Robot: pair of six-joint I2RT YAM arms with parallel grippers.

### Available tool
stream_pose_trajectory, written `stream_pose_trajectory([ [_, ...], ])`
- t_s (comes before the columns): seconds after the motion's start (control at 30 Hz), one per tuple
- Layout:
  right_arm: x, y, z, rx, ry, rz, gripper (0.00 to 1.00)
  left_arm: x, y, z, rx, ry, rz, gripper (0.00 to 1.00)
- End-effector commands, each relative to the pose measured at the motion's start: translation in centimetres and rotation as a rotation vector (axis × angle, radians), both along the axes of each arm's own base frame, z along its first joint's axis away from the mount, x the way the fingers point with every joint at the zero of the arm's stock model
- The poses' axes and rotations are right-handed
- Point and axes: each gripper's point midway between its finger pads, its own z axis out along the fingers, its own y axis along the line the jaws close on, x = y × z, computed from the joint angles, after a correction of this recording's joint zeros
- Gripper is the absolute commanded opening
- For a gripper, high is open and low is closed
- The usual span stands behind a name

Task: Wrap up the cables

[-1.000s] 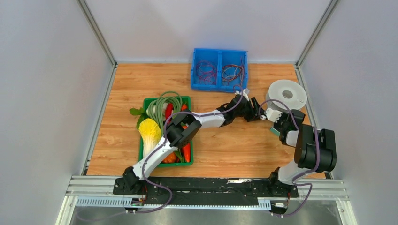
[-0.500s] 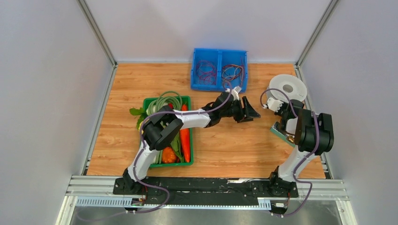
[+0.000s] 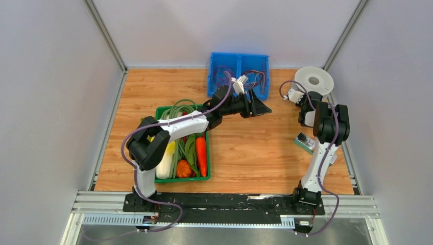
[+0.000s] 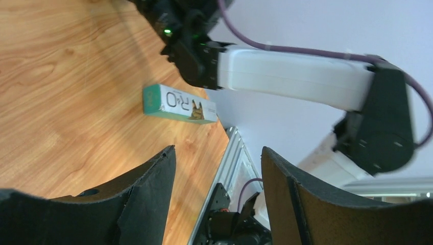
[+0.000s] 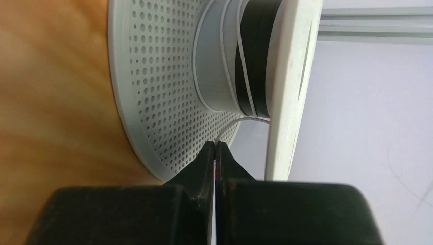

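Observation:
The pale-grey flat spool (image 3: 314,80) lies at the back right corner of the table. In the right wrist view its perforated flange (image 5: 158,81) and hub take up the upper middle. A thin white wire (image 5: 227,127) runs from the hub down into my right gripper (image 5: 216,145), which is shut on it just in front of the spool's rim. In the top view the right gripper (image 3: 310,97) is at the spool's near edge. My left gripper (image 3: 263,108) is open and empty above the table middle, in front of the blue bin; its jaws stand wide apart in the left wrist view (image 4: 218,150).
A blue two-part bin (image 3: 210,76) with small purple and red wire coils stands at the back. A green tray (image 3: 181,178) of vegetables is at the left. A small green box (image 3: 306,142) lies near the right arm and also shows in the left wrist view (image 4: 178,104).
My left gripper has drawn away from the right gripper, back and left toward the blue bin. My right gripper has moved back to the spool's edge, uncovering the green box.

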Motion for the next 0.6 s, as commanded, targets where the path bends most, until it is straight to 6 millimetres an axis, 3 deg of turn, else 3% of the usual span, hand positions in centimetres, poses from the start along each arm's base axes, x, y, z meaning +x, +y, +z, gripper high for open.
stream_pose_trajectory([
  [0.0, 2.8, -2.2, 3.0, -0.078, -0.109, -0.083, 0.00, -0.8, 1.8, 4.0, -0.025, -0.119, -0.035, 0.70],
  [0.17, 4.3, -3.3, 2.8, -0.122, -0.105, -0.140, 0.00, 0.1, 3.2, 4.7, -0.010, -0.127, -0.012, 0.70],
  [0.57, 7.4, -4.4, 2.3, -0.179, -0.117, -0.263, 0.00, 1.7, 4.2, 5.7, 0.006, -0.130, 0.034, 0.72],
])
